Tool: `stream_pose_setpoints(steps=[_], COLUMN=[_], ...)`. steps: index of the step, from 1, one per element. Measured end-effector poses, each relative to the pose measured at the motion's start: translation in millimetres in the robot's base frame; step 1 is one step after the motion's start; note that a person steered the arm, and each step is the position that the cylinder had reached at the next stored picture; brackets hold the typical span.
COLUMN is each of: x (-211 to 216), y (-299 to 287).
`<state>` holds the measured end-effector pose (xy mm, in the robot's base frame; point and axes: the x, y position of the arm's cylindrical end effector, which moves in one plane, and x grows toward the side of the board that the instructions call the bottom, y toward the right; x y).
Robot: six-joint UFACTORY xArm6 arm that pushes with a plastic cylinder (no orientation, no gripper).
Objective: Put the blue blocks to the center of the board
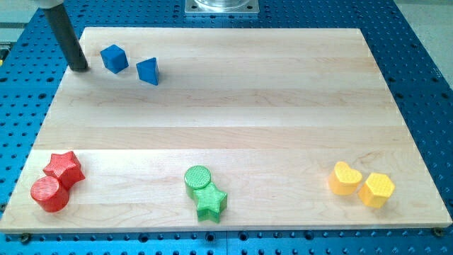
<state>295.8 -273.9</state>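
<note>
A blue cube (113,58) and a blue triangular block (148,71) lie close together near the view's top left of the wooden board (226,120). My tip (80,69) rests on the board at the top left corner, a short way left of the blue cube and apart from it. The dark rod rises from the tip toward the view's top left.
A red star (64,168) touches a red cylinder (49,194) at the bottom left. A green cylinder (198,178) touches a green star (211,202) at the bottom middle. A yellow heart (345,178) and yellow hexagon (376,189) sit bottom right.
</note>
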Motion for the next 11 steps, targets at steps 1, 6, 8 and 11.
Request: stream_pose_setpoints(steps=[1,6,8,11], x=[-7,-7,-45,9], y=[35,99,184,181])
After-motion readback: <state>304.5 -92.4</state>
